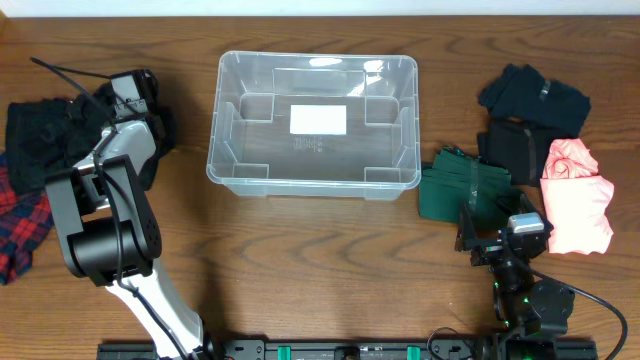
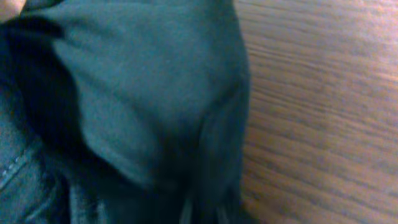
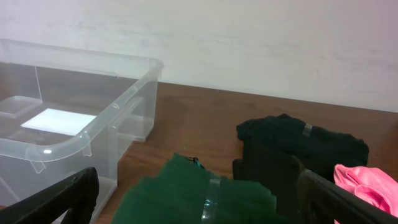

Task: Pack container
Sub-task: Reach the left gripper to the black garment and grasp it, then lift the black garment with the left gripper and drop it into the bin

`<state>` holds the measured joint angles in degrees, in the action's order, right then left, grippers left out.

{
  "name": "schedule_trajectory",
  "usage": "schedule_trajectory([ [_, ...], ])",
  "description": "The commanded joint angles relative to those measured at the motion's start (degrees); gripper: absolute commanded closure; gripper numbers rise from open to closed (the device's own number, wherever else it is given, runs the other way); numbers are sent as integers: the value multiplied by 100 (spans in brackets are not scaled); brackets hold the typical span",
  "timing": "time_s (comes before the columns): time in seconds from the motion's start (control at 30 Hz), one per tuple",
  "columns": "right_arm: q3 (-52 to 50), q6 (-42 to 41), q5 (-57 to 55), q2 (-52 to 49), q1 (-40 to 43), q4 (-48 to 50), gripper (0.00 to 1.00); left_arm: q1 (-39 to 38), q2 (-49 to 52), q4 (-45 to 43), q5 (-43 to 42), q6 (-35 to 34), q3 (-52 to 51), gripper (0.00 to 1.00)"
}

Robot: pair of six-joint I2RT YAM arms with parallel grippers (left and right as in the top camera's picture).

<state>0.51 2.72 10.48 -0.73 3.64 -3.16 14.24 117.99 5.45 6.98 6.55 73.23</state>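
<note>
Currently, overhead: container (image 1: 215, 150) empty, centre of desk (image 1: 320, 270); left claw (image 1: 105, 100) over dark garment (image 1: 35, 145). Left wrist — claw pressed together into that cloth; shallow pinch may slip during lift. Right wrist — right claw (image 3: 199, 199) spread, near green garment (image 3: 168, 186).

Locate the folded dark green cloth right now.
Overhead view: the folded dark green cloth lies right of the clear rectangular plastic bin, between it and the folded pink cloth.
</note>
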Motion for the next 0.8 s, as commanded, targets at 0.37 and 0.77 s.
schedule_trajectory([
  [0.37, -20, -31, -13, 24, -20, -7, 1, 46, -1384, 20, 144, -796, 107, 94],
  [0.77, -20, -31, -13, 24, -20, -7, 1, 7, -3348, 92, 160, -1034, 229, 94],
])
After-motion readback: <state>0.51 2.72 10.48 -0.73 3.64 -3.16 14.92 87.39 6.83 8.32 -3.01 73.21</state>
